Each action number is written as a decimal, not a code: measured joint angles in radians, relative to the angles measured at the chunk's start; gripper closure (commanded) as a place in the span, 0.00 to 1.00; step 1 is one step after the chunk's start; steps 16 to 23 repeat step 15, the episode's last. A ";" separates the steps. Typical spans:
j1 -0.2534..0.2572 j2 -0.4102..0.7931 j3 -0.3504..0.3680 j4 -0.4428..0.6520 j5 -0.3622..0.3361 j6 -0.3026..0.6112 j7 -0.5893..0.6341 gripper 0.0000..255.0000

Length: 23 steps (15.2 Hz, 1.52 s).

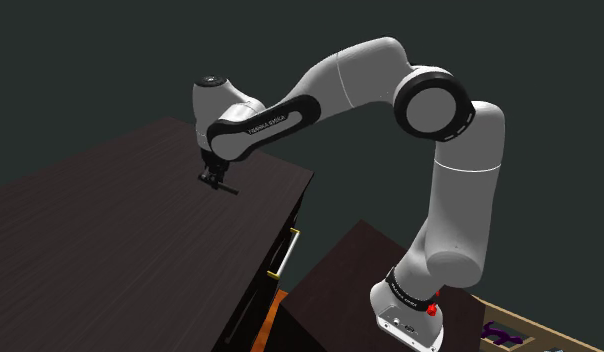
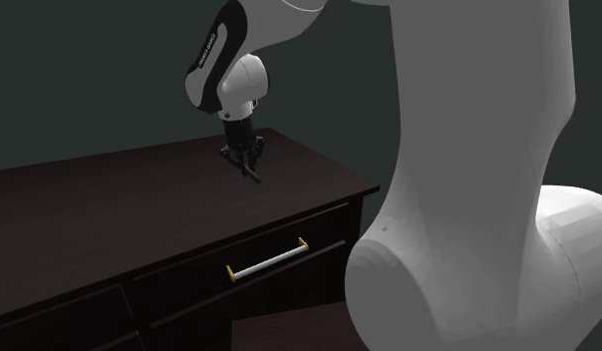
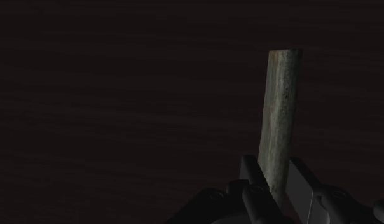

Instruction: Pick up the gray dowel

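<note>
**Colleague:** What was on your screens, biggest thing first?

**Me:** The dark table (image 1: 110, 250) lay under everything. The white arm (image 1: 340, 85) was bent down over it, and the tool (image 3: 274, 175) was low, right at the tabletop. In the second exterior view it sat not far from the table's front edge, with a drawer handle (image 2: 267, 258) below that edge.

**Colleague:** And the dowel?

**Me:** The gray dowel (image 3: 278, 114) lay along the table. Its near end was inside the tool and the rest ran straight out ahead, well past the fingertips. The tool was pinching it, with both black fingers (image 3: 254, 181) pressed against its sides. The grip sat close to that near end, not at the middle. I couldn't tell whether the far end was resting on the table or just clear of it.

**Colleague:** So how did you judge the lift should go?

**Me:** I reckoned an end grip would let the long free part sag or swivel between the pads. My plan was a firm squeeze, a level wrist and a slow lift straight up, with no sideways drag toward the edge. I'd watch the far tip in the wrist view. If it drooped or twisted, the better move was to set it down and take it again nearer the middle.
</note>
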 measured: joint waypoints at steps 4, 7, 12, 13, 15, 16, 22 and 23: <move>-0.003 -0.018 0.001 0.015 0.008 -0.039 -0.008 1.00; -0.005 -0.036 0.004 0.031 0.016 -0.073 -0.016 1.00; -0.007 -0.066 0.008 0.058 0.028 -0.129 -0.030 1.00; -0.007 -0.071 0.009 0.064 0.030 -0.139 -0.032 1.00; -0.008 -0.081 0.011 0.072 0.034 -0.157 -0.036 1.00; -0.008 -0.081 0.011 0.072 0.034 -0.157 -0.036 1.00; -0.008 -0.081 0.011 0.072 0.034 -0.157 -0.036 1.00; -0.008 -0.081 0.011 0.072 0.034 -0.157 -0.036 1.00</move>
